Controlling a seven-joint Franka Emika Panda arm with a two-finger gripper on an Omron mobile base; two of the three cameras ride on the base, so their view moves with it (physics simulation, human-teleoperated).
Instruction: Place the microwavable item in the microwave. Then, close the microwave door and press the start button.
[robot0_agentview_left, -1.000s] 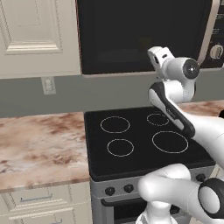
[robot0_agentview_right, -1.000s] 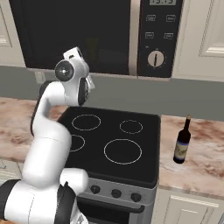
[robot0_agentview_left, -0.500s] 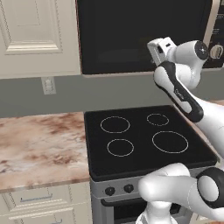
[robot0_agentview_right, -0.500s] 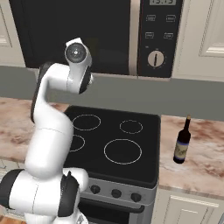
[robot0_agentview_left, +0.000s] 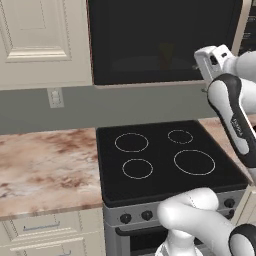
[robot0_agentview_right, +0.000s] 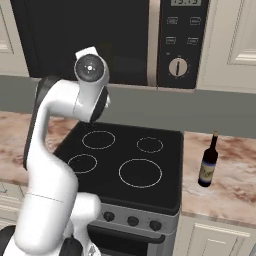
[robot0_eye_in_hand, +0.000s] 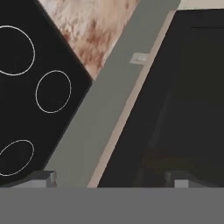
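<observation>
Black wall-mounted microwave above the stove, its dark door shut; a yellow cup shows dimly through the glass.

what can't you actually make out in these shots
- Yellow cup: left base view, a faint blur behind the dark closed microwave door; its exact spot inside cannot be told.
- Control panel: right base view, button marks too small to read.
- Gripper: hand view, fingertips cut off at the bottom edge, standing wide apart.
- Bottle: right base view, label too small.
</observation>
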